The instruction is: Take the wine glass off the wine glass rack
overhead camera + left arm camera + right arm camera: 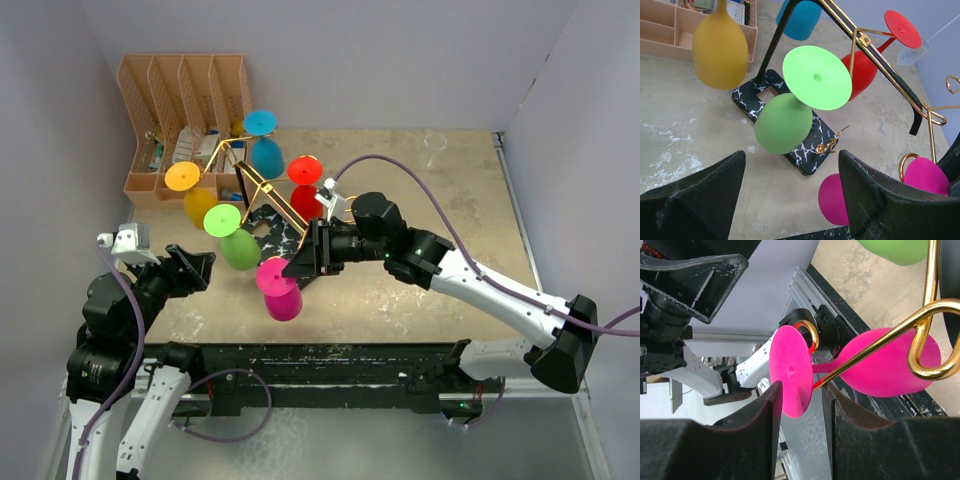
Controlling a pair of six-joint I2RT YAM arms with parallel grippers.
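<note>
The wine glass rack [268,192] is a gold wire stand on a black marble-look base [812,150]. A magenta wine glass [283,300] hangs upside down from its nearest scroll arm [920,322], close to the table's front edge. My right gripper [300,266] reaches in from the right. Its jaws stand either side of the glass's round foot [791,371], with a narrow gap showing on the stem side. The magenta bowl [890,365] hangs beyond the wire. My left gripper [792,156] is open and empty, at the left of the rack, facing the green glass [782,122].
Green [238,248], yellow [198,205], blue [266,155] and red [306,198] glasses also hang on the rack. An orange-brown slotted organiser [180,100] stands at the back left. A clear cup [436,145] sits at the back right. The black front rail [330,360] runs just below the magenta glass.
</note>
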